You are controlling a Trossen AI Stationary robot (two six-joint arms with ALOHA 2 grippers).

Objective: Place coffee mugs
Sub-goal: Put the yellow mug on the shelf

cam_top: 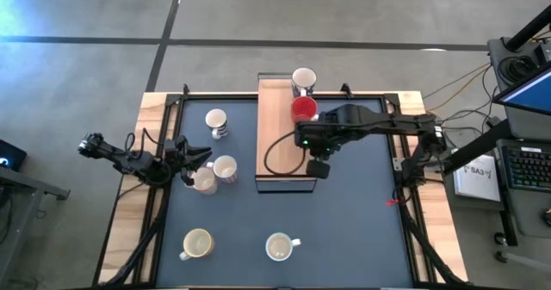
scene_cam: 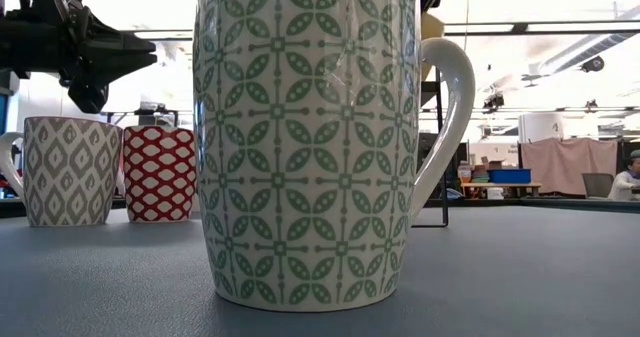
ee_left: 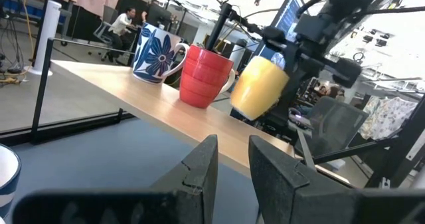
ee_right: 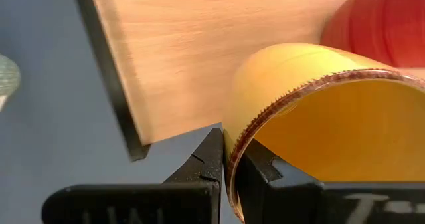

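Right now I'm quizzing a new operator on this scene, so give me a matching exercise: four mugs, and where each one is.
Mugs:
1. yellow mug
2. red mug
3. blue-flowered mug
4. green-patterned mug

Places:
A. stands on the dark mat
B. rim pinched in the right end effector
C. on the wooden board, nearest its far end
D. on the board, next to the held mug

Pairs: 1-B, 2-D, 3-C, 4-A

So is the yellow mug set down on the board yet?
No. The yellow mug hangs tilted above the wooden board, rim pinched by the right gripper.
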